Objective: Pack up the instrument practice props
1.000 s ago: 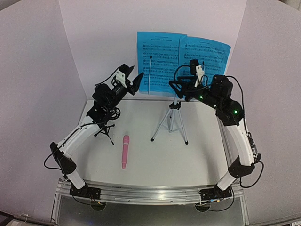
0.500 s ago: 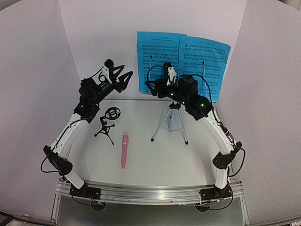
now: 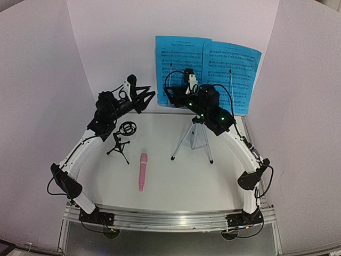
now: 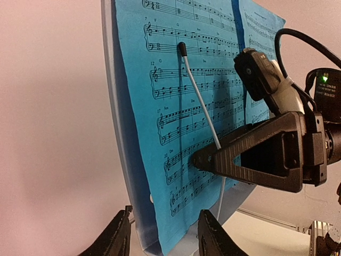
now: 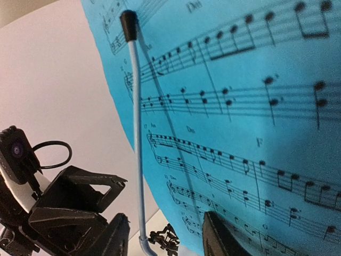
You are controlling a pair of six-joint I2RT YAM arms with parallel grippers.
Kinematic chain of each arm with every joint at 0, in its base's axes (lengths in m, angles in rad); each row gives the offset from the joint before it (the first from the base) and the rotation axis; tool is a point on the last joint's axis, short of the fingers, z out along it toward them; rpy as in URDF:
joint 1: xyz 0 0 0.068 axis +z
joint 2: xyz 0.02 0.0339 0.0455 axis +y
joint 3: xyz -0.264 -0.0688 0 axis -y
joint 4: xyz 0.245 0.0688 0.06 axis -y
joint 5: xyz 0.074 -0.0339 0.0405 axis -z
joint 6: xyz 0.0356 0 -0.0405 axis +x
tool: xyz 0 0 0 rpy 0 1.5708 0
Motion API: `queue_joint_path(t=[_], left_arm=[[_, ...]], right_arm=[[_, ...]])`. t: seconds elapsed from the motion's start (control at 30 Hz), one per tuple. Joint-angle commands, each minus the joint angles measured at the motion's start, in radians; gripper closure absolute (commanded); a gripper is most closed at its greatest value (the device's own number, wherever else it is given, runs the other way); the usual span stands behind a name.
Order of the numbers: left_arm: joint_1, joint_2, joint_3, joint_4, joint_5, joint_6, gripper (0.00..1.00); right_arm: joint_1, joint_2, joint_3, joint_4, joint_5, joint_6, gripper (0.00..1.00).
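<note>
Two blue sheet-music pages (image 3: 181, 61) rest on the pale-blue music stand (image 4: 114, 106) atop its silver tripod (image 3: 194, 140). My left gripper (image 3: 146, 98) (image 4: 166, 238) is open, its jaws either side of the stand's lower left corner and the left page (image 4: 160, 80). My right gripper (image 3: 169, 96) (image 5: 168, 238) is open in front of the same page (image 5: 240, 106), with the white wire page holder (image 5: 136, 133) between its jaws. One right finger (image 4: 256, 160) touches the page. The pink microphone (image 3: 143, 172) lies on the table. The black tripod mic stand (image 3: 123, 140) stands to its left.
White walls close in the table (image 3: 170, 186) at the back and both sides. A metal rail (image 3: 170, 220) runs along the near edge, where both arm bases sit. The two grippers are close together at the stand's left edge.
My right gripper has swung left from the right page to the left page. My left gripper drew back, then returned to the stand's left edge. Both pairs of jaws have narrowed.
</note>
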Motion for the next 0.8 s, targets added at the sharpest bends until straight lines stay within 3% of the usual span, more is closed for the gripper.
queue_joint_path(t=[0.0, 0.27, 0.37, 0.4, 0.77], left_arm=[[0.001, -0.006, 0.016, 0.036, 0.049, -0.031, 0.58], [0.001, 0.033, 0.046, 0.074, 0.051, -0.035, 0.62], [0.001, 0.04, 0.045, 0.076, 0.054, -0.033, 0.63], [0.001, 0.042, 0.045, 0.079, 0.051, -0.034, 0.63], [0.003, 0.049, 0.035, 0.107, 0.072, -0.025, 0.64]], right_arm=[[0.007, 0.008, -0.007, 0.083, 0.013, 0.012, 0.65], [0.007, 0.003, -0.037, 0.104, -0.03, 0.027, 0.77], [0.007, -0.002, -0.055, 0.119, -0.035, 0.04, 0.98], [0.007, -0.002, -0.06, 0.124, -0.035, 0.041, 1.0], [0.008, -0.01, -0.084, 0.171, -0.118, 0.039, 1.0]])
